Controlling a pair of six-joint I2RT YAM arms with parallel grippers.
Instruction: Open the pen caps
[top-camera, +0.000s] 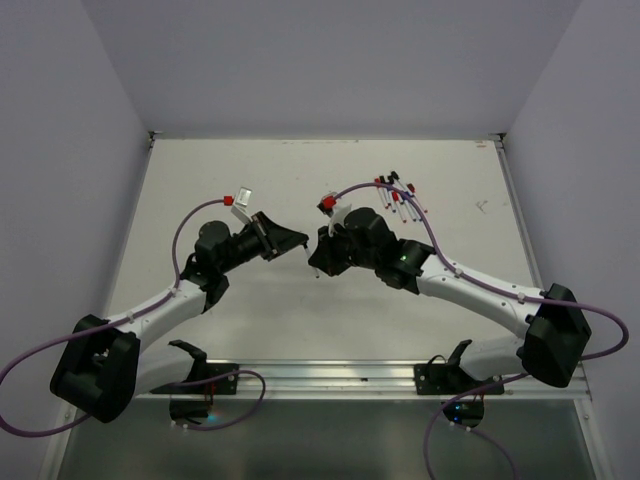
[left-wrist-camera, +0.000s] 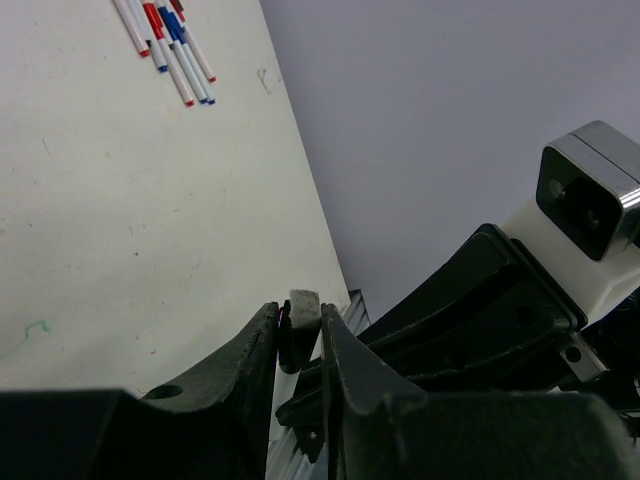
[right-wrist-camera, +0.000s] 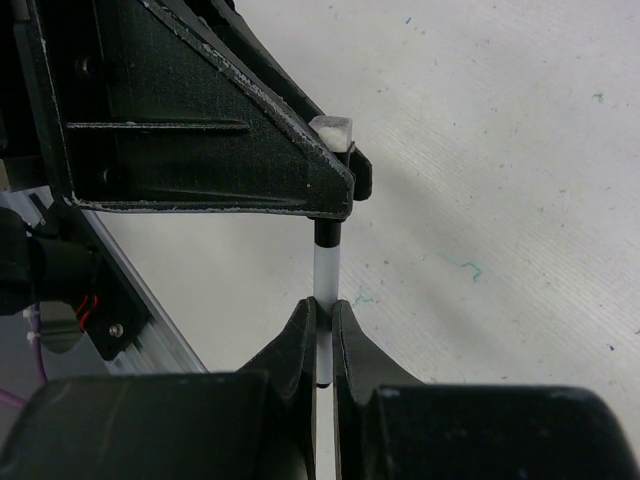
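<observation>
Over the middle of the table my two grippers meet tip to tip. My right gripper (right-wrist-camera: 323, 320) is shut on the white barrel of a pen (right-wrist-camera: 325, 270). The pen's black cap (right-wrist-camera: 327, 233) runs up between the jaws of my left gripper (left-wrist-camera: 298, 325). In the left wrist view that cap (left-wrist-camera: 290, 345) sits between both dark fingers. From above, the left gripper (top-camera: 298, 240) and right gripper (top-camera: 318, 258) hide only part of the held pen. Several other pens (top-camera: 400, 195) lie bunched at the far right, with red and black caps (top-camera: 382, 182) among them; the pens (left-wrist-camera: 170, 45) also show in the left wrist view.
White walls close in the table on three sides. A metal rail (top-camera: 330, 375) runs along the near edge between the arm bases. Purple cables loop from both arms. The right wrist's camera housing (left-wrist-camera: 590, 200) looms beside my left gripper. Faint green scribbles (right-wrist-camera: 465, 265) mark the tabletop.
</observation>
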